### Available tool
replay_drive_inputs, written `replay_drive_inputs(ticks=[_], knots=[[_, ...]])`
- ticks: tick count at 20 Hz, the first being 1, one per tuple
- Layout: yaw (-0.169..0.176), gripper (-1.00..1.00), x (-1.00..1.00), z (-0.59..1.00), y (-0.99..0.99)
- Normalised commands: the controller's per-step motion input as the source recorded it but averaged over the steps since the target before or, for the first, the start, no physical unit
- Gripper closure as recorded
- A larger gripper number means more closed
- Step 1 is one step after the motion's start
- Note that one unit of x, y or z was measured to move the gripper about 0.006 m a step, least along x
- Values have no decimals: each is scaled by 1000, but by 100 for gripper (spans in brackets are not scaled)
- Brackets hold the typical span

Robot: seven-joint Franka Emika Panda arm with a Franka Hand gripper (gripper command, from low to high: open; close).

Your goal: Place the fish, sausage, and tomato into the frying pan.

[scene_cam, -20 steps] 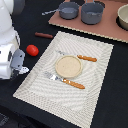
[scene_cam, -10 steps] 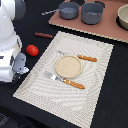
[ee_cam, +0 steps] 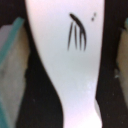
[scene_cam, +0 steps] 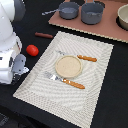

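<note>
Hand state unclear: flat white fish toy (ee_cam: 67, 65) fills wrist view, likely being grasped; glossy red tomato (scene_cam: 32, 50) left, blue-grey frying pan (scene_cam: 68, 10) top centre.

A pale striped rectangular placemat (scene_cam: 95, 75) lies on the dark bench (scene_cam: 115, 100). At its middle sits a round tan plate (scene_cam: 68, 66). Just beyond the plate, on its far side, lies a wooden-handled knife (scene_cam: 80, 57); on its near side lies a wooden-handled fork (scene_cam: 65, 80). Far off, a brown board (scene_cam: 107, 31) carries a deep grey pot (scene_cam: 92, 13), and a beige bowl (scene_cam: 123, 16) at the exterior view's right
</note>
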Motion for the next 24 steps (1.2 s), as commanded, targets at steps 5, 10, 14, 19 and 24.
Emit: replay_drive_inputs(ticks=[5, 10, 14, 19, 24], knots=[[3, 100, 54, -156, 0], [0, 100, 23, 471, 85], [0, 100, 0, 1000, 345], [0, 100, 263, 1000, 676], [4, 100, 498, 1000, 827]])
